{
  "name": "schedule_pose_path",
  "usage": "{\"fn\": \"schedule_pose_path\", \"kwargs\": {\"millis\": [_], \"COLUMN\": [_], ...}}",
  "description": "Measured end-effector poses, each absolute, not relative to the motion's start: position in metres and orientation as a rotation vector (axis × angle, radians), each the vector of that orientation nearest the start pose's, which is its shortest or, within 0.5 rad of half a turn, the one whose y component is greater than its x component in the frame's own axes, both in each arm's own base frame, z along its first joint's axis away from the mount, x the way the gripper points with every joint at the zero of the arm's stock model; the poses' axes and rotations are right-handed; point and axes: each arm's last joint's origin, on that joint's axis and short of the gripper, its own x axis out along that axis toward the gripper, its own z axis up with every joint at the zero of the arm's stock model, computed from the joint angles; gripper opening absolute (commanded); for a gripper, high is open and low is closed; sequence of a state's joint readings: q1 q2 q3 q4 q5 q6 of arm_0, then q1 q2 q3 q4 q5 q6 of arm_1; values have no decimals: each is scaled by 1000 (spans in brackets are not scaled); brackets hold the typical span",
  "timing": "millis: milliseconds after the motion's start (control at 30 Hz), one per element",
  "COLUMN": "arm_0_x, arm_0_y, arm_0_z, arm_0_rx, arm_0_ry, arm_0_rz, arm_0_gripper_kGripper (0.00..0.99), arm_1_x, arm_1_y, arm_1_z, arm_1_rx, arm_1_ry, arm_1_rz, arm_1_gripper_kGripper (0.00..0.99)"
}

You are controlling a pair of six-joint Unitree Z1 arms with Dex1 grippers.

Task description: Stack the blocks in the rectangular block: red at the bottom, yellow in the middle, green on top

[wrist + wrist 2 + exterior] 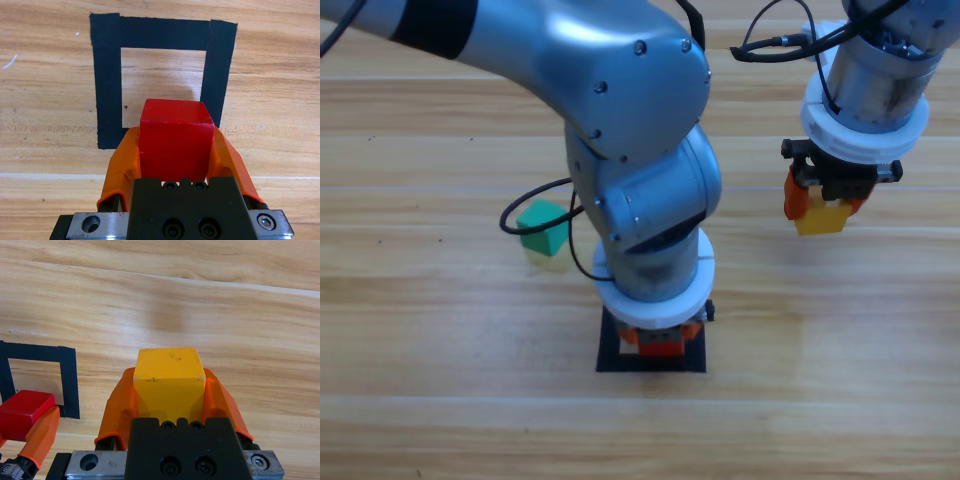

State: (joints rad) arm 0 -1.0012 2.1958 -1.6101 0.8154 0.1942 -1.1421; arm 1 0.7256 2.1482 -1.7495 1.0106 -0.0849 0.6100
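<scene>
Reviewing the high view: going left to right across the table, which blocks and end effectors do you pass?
Green cube on the bare wood → left end effector holding the red cube over the black tape rectangle → right end effector holding the yellow cube.

Wood, tape and smooth cubes
The table [45,75] is smooth grained wood; the black tape rectangle [107,75] looks matt, the red cube [172,145] slightly glossy.
</scene>
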Motion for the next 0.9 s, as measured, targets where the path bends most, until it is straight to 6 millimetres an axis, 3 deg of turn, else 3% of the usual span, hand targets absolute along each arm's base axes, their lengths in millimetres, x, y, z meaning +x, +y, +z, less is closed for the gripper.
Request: {"fn": "schedule_pose_path", "kwargs": {"millis": [367,667,900], "arm_0_x": [246,251,252], "arm_0_y": [-365,-372,-372], "arm_0_z": [199,184,185], "arm_0_rx": [-156,-107,-107], "arm_0_ry": [1296,1302,1298], "arm_0_rz": [78,72,68], "arm_0_gripper_kGripper": [186,187,187], "arm_1_x": [327,327,327], "arm_1_y": [285,285,285], "arm_1_z": [247,247,247], "arm_1_rx": [-53,-53,-53], "arm_1_ry": [1394,1395,1395], "arm_1_rz": [114,114,114], "arm_1_gripper_kGripper": [0,0,0]}}
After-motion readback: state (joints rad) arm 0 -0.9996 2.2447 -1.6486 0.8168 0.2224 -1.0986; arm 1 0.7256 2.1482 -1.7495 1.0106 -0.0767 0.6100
